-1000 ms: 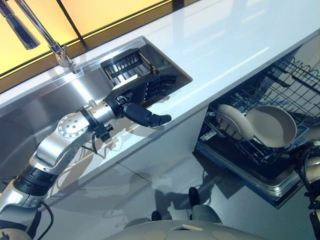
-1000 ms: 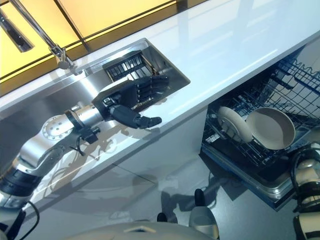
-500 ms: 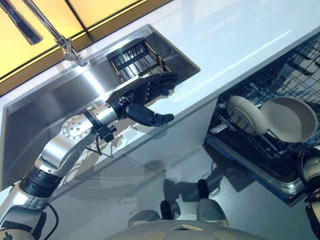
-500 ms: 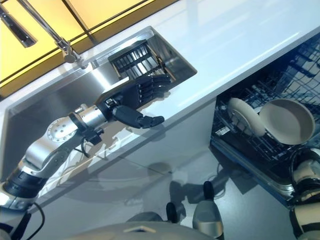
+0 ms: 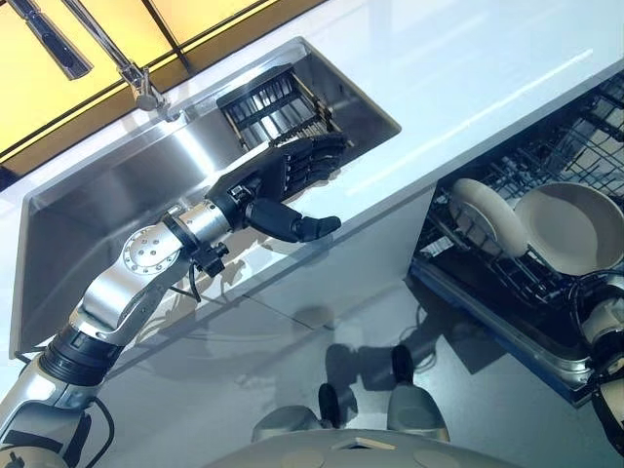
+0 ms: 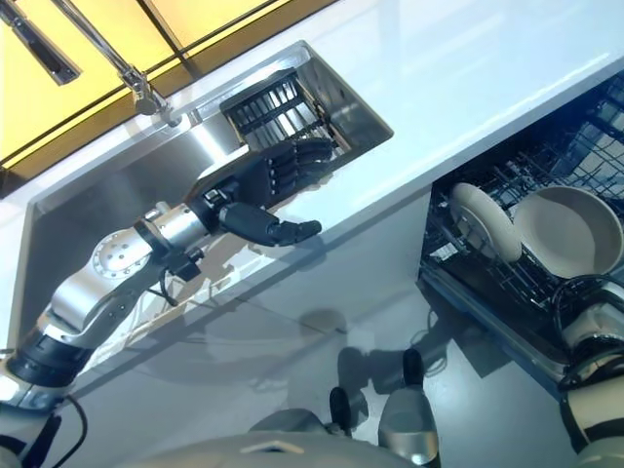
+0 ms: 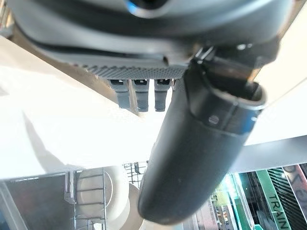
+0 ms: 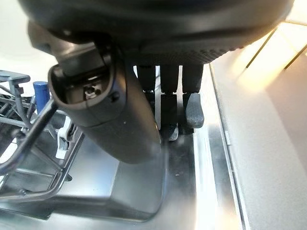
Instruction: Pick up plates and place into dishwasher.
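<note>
Two beige plates [image 5: 486,216] [image 5: 575,226] stand on edge in the wire rack [image 6: 507,268] of the open dishwasher at the right. My left hand [image 5: 278,183] hovers open over the sink's front edge, its fingers pointing at a dark slotted dish rack [image 5: 273,102] in the sink's right end and its thumb [image 5: 304,227] stretched over the counter edge. It holds nothing. In the right wrist view, my right hand [image 8: 109,115] hangs closed and empty over the dishwasher's metal door [image 8: 144,191], beside the wire rack [image 8: 29,139].
The stainless sink [image 5: 107,224] has a faucet [image 5: 132,73] at its back. A white counter [image 5: 468,68] runs to the right above the dishwasher. Grey floor lies below the counter front.
The whole picture has shifted, so the camera moved. My left hand stays open at about the same place over the sink's front edge. The plates have not moved.
</note>
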You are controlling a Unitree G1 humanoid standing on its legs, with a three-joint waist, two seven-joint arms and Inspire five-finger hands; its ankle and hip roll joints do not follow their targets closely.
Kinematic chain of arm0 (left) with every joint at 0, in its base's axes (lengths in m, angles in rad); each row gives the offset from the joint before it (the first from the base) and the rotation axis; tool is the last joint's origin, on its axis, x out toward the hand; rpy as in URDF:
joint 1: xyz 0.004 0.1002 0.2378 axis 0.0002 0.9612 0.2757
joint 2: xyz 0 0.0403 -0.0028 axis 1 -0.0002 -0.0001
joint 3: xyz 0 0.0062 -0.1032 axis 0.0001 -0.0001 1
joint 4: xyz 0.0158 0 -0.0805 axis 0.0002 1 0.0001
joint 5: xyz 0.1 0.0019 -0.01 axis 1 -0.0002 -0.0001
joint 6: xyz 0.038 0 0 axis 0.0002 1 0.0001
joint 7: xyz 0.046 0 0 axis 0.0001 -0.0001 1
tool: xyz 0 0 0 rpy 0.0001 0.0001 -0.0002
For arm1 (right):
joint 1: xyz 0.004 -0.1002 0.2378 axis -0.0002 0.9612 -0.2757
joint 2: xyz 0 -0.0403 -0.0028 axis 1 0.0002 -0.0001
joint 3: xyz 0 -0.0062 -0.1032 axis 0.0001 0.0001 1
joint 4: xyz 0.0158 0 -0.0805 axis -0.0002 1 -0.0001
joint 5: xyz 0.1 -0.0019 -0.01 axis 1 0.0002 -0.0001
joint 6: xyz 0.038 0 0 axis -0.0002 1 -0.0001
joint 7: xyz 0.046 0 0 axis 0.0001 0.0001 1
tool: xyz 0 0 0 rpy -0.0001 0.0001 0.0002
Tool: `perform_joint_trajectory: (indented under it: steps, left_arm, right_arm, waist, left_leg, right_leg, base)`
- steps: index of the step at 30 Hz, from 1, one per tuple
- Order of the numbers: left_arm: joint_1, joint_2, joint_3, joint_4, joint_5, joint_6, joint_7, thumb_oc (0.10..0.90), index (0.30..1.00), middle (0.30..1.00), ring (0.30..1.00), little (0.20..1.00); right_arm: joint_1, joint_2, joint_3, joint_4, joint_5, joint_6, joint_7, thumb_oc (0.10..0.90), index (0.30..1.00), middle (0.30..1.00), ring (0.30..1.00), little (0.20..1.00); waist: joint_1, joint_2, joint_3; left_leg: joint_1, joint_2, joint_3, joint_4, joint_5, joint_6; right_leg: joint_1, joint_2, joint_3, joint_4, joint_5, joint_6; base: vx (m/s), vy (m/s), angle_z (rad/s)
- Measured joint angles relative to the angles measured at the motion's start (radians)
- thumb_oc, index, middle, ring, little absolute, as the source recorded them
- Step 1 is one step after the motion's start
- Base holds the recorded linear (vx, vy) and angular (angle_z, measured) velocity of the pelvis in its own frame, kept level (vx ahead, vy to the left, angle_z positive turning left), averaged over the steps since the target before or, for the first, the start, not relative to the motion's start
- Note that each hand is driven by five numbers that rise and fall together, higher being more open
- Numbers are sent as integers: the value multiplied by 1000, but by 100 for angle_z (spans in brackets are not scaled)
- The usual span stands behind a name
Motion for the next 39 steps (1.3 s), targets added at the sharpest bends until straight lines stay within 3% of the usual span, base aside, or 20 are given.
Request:
perform_joint_trajectory:
  steps: [6, 15, 17, 27, 39]
  left_arm:
    - [0, 0, 0, 1, 15, -4, -1, 800, 900, 900, 900, 900]
    - [0, -17, 1, 2, 26, -5, -2, 800, 900, 900, 900, 900]
    - [-1, -16, 2, 3, 26, -5, -2, 800, 900, 900, 900, 900]
    - [-10, -13, -1, 20, 25, -5, -3, 800, 900, 900, 900, 900]
    - [-84, 7, -10, 42, 24, -23, -5, 800, 900, 900, 900, 900]
  right_arm:
    - [-10, 8, -1, -85, 120, -15, -80, 100, 300, 300, 300, 200]
    - [-61, 17, -2, -154, 135, -65, -139, 100, 300, 300, 300, 200]
    - [-81, 17, -2, -150, 148, -81, -162, 100, 300, 300, 300, 200]
    - [-221, 17, 15, -128, 151, -128, -172, 100, 300, 300, 300, 200]
    - [-249, 17, 19, -93, 178, -136, -171, 100, 300, 300, 300, 200]
  waist:
    - [0, 2, 9]
    - [8, 7, 24]
    - [30, 7, 24]
    - [74, -3, 31]
    - [71, -23, 44]
  left_leg:
    - [-12, 1, -15, 0, 3, -2]
    - [-4, 3, -39, 0, 3, -2]
    - [-7, 2, -46, 0, 5, -3]
    - [-27, 0, -80, 1, 16, -4]
    - [-44, -5, -98, -1, 24, -2]
  right_leg:
    - [-14, 5, 0, 0, 2, -3]
    - [7, 6, -20, 0, 1, -3]
    - [7, 4, -25, 0, 1, -3]
    - [0, -2, -56, 0, 1, -3]
    - [-10, -9, -72, 1, 1, -2]
  base:
    - [7, -29, 0]
    - [50, -20, 7]
    - [15, -31, 9]
    - [-5, -30, 10]
    - [6, 1, 5]
